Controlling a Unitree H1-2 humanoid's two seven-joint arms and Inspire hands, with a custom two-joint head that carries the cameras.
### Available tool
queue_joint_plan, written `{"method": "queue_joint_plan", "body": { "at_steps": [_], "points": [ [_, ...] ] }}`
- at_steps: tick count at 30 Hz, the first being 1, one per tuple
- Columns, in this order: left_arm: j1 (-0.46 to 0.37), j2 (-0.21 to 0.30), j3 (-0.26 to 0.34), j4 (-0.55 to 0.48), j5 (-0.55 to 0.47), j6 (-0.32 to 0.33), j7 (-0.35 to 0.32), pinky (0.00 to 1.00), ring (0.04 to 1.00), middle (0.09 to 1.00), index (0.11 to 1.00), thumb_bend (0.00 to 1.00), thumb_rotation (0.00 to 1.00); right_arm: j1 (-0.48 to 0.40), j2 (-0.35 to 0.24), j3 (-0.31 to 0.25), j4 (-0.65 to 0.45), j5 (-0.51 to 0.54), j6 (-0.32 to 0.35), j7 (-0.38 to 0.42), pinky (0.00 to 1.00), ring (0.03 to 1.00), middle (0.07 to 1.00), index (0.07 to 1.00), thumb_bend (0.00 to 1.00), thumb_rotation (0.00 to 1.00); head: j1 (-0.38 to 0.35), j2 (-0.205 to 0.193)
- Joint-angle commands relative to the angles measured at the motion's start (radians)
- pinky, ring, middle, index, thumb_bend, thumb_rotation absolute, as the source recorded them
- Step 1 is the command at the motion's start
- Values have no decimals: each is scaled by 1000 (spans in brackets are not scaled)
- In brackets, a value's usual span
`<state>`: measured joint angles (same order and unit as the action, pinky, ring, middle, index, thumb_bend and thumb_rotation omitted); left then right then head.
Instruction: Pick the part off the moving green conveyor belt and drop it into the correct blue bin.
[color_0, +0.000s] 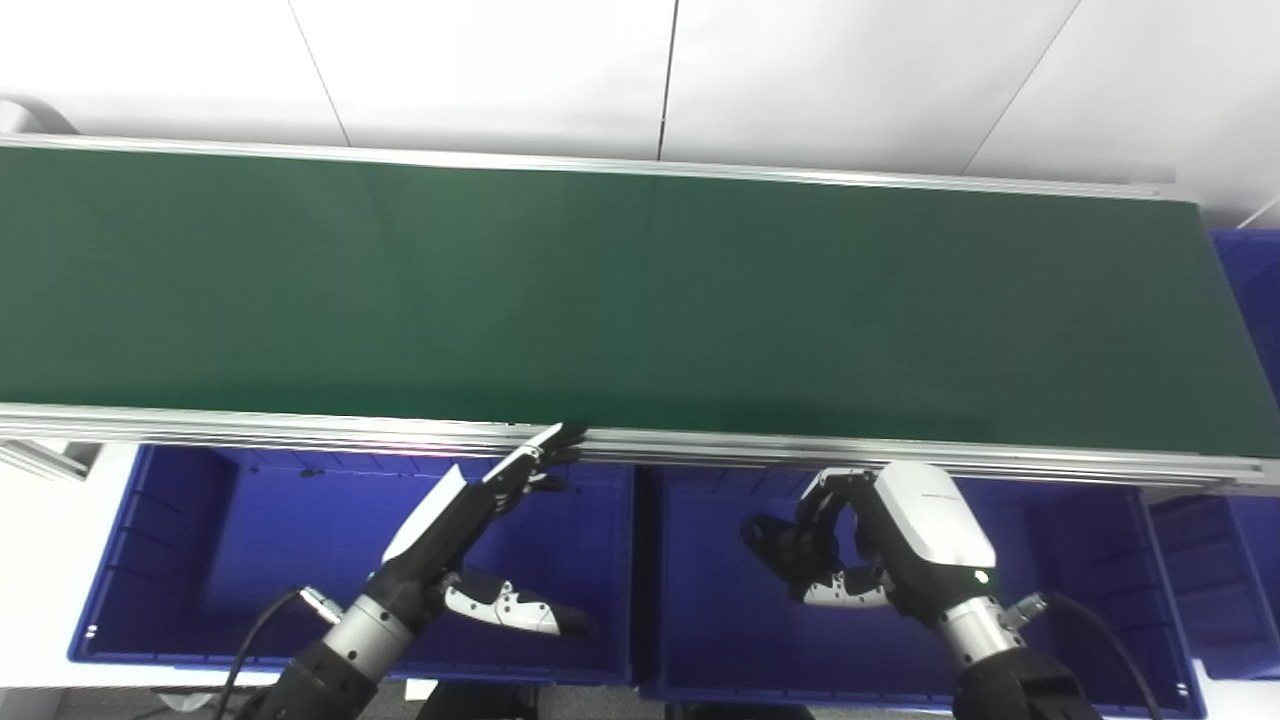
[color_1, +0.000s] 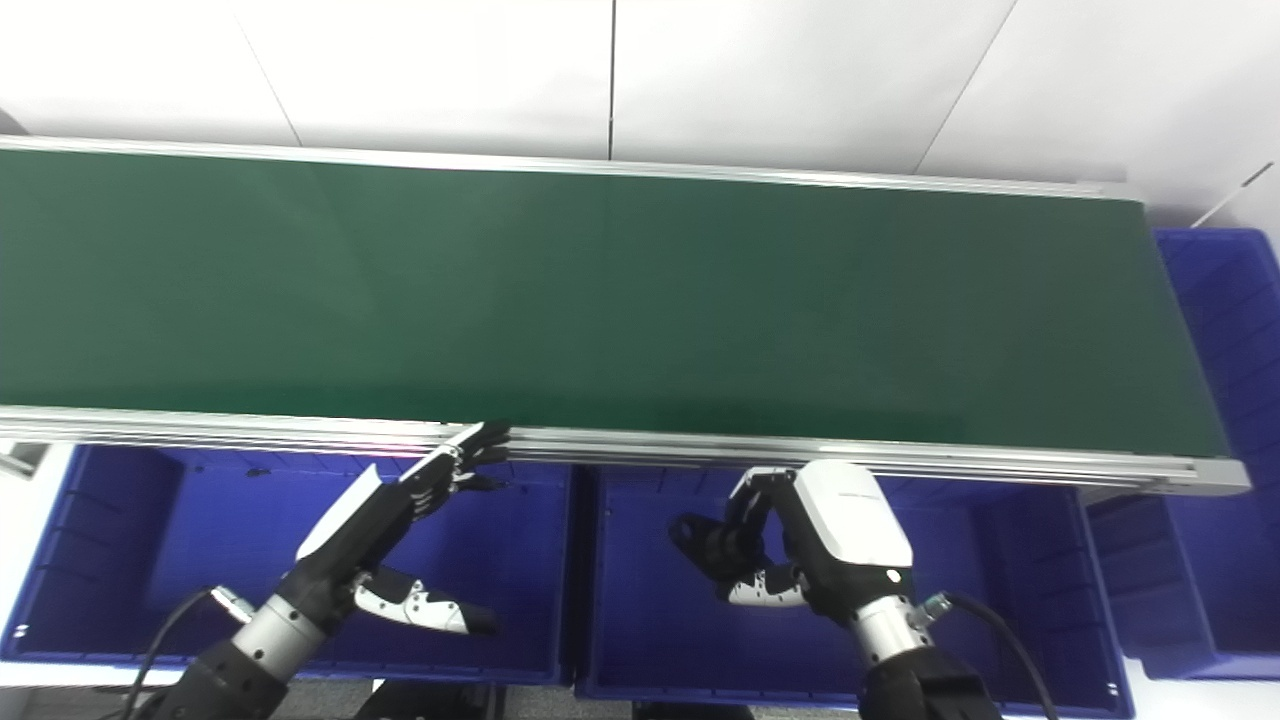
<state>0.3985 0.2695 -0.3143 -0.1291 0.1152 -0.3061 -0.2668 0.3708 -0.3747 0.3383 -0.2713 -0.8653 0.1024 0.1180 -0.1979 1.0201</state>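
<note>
We see the belt (color_0: 620, 300) running across the view, its green surface bare from end to end. The part is visible in the right hand.

Below the belt's near rail (color_0: 700, 445) stand two bins. The left hand (color_0: 480, 510) hangs over the left bin (color_0: 190, 520). Its fingers (color_0: 545, 450) are extended straight and lie close together, tips reaching the near rail; the thumb (color_0: 510, 607) points away from them, toward the bin's right wall. It holds nothing.

The right hand (color_0: 880, 540) hangs over the middle bin (color_0: 1080, 540), just below the near rail. Its fingers (color_0: 815, 515) are curled inward toward the thumb (color_0: 845, 590) with a gap between them, and the black part shows in that gap.

A third bin (color_1: 1220, 320) stands at the belt's right end.
</note>
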Motion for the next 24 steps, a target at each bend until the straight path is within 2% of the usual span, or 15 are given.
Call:
{"method": "queue_joint_plan", "body": {
  "at_steps": [1, 3, 4, 6, 8, 9, 11, 12, 13, 14, 15, 17, 19, 23, 24],
  "points": [
    [-7, 10, 7, -41, -15, -11, -10, 811, 906, 947, 960, 885, 256, -23, 6, 9, 7, -11, -9, 11, 170, 238, 470, 485, 531, 0, -4, 10],
    [-4, 11, 12, -52, -34, 8, -17, 819, 909, 945, 956, 889, 246, -40, 17, 12, 37, -13, 0, 19, 213, 281, 472, 485, 530, 0, -9, 15],
    [-2, 12, 15, -58, -40, 16, -20, 824, 912, 946, 956, 889, 245, -48, 23, 14, 52, -17, 3, 22, 231, 296, 428, 506, 524, 0, -17, 19],
    [0, 14, 20, -65, -43, 24, -24, 824, 912, 946, 956, 890, 249, -71, 27, 27, 88, -40, 16, 42, 257, 320, 410, 518, 522, 0, -22, 21],
    [2, 17, 23, -68, -41, 24, -28, 822, 911, 948, 958, 894, 262, -95, 28, 47, 109, -70, 51, 102, 297, 366, 453, 505, 523, 0, -22, 19],
    [3, 18, 25, -69, -39, 24, -28, 821, 910, 947, 958, 893, 265, -105, 30, 59, 100, -94, 89, 161, 342, 422, 453, 527, 518, 2, -22, 20],
    [6, 20, 27, -68, -43, 21, -30, 820, 911, 949, 959, 891, 272, -123, 27, 85, 81, -138, 156, 279, 560, 637, 672, 739, 555, 438, -23, 20],
    [9, 20, 27, -68, -47, 19, -32, 821, 912, 950, 958, 894, 271, -127, 24, 94, 68, -152, 177, 323, 648, 730, 764, 799, 625, 633, -24, 18],
    [11, 20, 28, -68, -49, 22, -32, 821, 913, 950, 958, 894, 275, -123, 25, 93, 50, -151, 194, 348, 712, 792, 821, 839, 676, 775, -24, 18],
    [14, 21, 28, -69, -50, 22, -33, 820, 912, 949, 957, 897, 278, -114, 27, 88, 29, -147, 209, 365, 774, 845, 869, 878, 733, 869, -21, 14],
    [16, 21, 27, -70, -51, 22, -34, 821, 913, 950, 958, 898, 282, -101, 29, 82, 1, -144, 220, 375, 798, 873, 895, 901, 765, 919, -21, 14],
    [23, 21, 27, -77, -43, 22, -33, 819, 913, 950, 957, 900, 289, -74, 32, 67, -42, -131, 228, 375, 824, 892, 911, 922, 779, 960, -15, 14],
    [32, 21, 26, -87, -44, 29, -35, 820, 915, 950, 956, 898, 280, -23, 45, 26, -96, -74, 198, 312, 837, 893, 912, 918, 767, 943, -2, 11],
    [45, 25, 27, -96, -35, 23, -34, 815, 916, 950, 955, 896, 272, 91, 81, -47, -192, 55, 67, 114, 834, 876, 889, 897, 783, 867, 10, 9],
    [46, 26, 27, -96, -33, 18, -34, 810, 913, 949, 954, 893, 268, 119, 91, -59, -216, 99, 23, 68, 802, 866, 883, 897, 782, 861, 10, 8]
  ]
}}
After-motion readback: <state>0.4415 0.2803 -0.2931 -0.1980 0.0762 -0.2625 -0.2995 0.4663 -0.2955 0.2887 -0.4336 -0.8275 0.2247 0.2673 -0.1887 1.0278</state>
